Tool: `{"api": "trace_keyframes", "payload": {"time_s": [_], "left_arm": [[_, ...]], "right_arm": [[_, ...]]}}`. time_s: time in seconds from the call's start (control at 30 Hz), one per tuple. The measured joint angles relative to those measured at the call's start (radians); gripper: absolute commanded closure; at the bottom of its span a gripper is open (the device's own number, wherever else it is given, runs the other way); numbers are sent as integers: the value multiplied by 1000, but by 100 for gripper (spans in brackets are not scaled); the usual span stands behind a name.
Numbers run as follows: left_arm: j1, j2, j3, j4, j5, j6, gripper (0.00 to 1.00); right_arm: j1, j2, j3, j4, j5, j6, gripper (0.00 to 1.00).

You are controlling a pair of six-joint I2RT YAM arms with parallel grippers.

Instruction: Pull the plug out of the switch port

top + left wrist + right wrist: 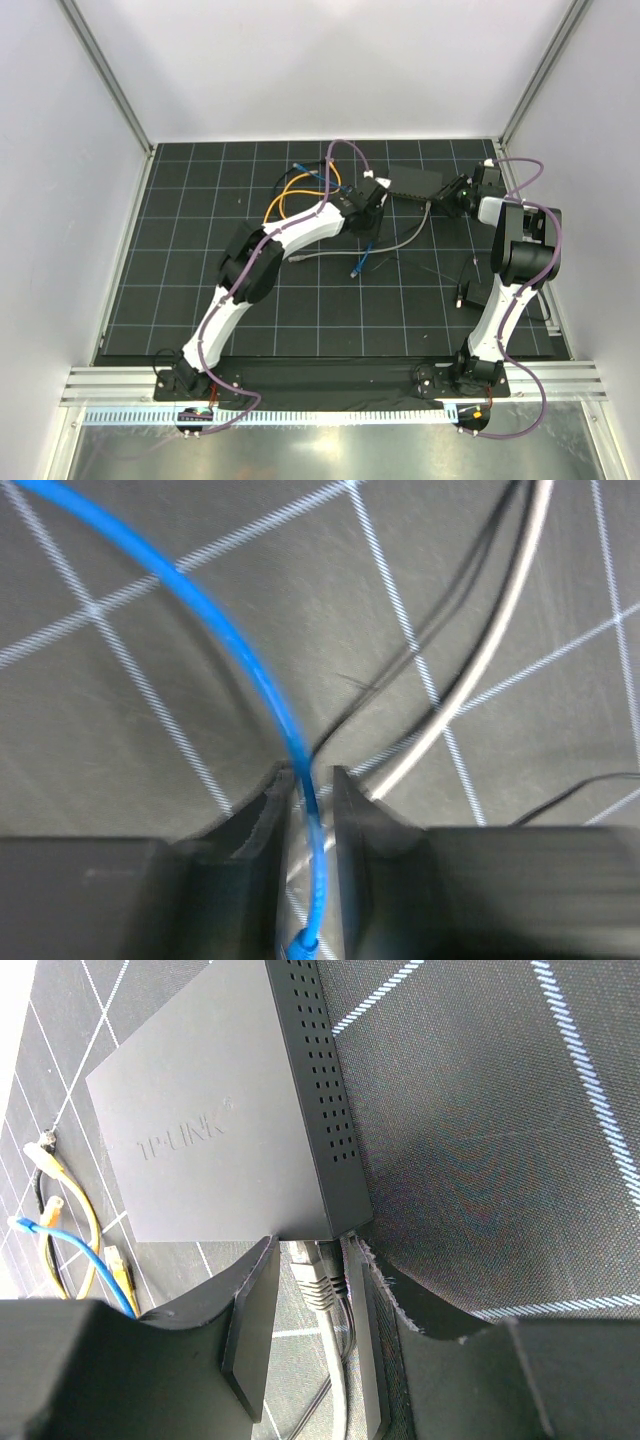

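- Cables lie loose on the desk [190, 300] at the left: a yellow loop [283, 197] and a blue cable [215, 630], both well clear of the switch's sockets.
- The left end effector [312, 805] sits just beside the switch's left end. Its fingers [262, 815] are drawn nearly together with the blue cable running down between them, so it appears to be pinching that cable and not the switch.
- The switch [215, 1130] lies flat on the desk at the far right-centre, between the two end effectors, with its socket edge facing the right arm.
- The plug [316, 1282] is grey and not yet out of its port on that edge. Its grey cable [400, 243] trails away across the desk toward the left.
- The right end effector [312, 1258] straddles the plug, one finger on each side and closed in on it. As far as the wrist view shows, it is gripping the plug.
- Step in hand, as I judge it: the grasp is made and the pull itself has not begun.
- The next move calls for a straight draw back along the port's axis, away from the switch. The latch tab may need pressing, and nothing holds the switch down, so it may slide along with the plug.
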Motion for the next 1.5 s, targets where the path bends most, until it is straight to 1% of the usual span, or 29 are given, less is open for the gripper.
{"api": "trace_keyframes", "payload": {"time_s": [0.1, 0.2, 0.37, 0.5, 0.67, 0.8, 0.93, 1.03, 1.13, 1.17, 1.2, 1.33, 1.4, 1.5], "left_arm": [[-9, 3, 0, -1, 7, -3, 96], [-10, 3, -1, 17, 26, -8, 100], [3, 11, 45, 46, 75, -34, 100], [28, 11, 73, 129, 126, -89, 100], [92, 11, 66, 180, 150, -135, 100], [155, 9, 66, 153, 163, -116, 100], [213, 9, 94, 25, 206, -42, 100], [247, 7, 116, -83, 216, 37, 95], [262, 4, 118, -178, 196, 107, 75], [263, 4, 118, -204, 182, 126, 63], [263, 4, 118, -224, 169, 142, 57], [258, 1, 118, -239, 137, 151, 51], [253, -1, 125, -225, 142, 140, 50], [243, -2, 137, -133, 229, 89, 50]], "right_arm": [[0, 0, 0, 1, 0, 0, 59], [0, 1, 0, 1, -1, 0, 59], [0, 2, 0, 3, -4, 0, 59], [0, 2, 0, 3, -4, 0, 59], [-1, 3, 0, 4, -7, 0, 59], [-2, 5, 0, 7, -16, 0, 59], [-2, 6, 0, 10, -20, 0, 59], [-2, 7, 0, 11, -21, 0, 59], [-2, 7, 0, 11, -22, 0, 59], [-2, 7, 0, 11, -22, 0, 59], [-2, 7, 0, 11, -22, 0, 59], [-2, 7, 0, 10, -22, -1, 59], [-2, 7, 0, 10, -22, -2, 56], [-3, 7, 0, 9, -21, -10, 56]]}}
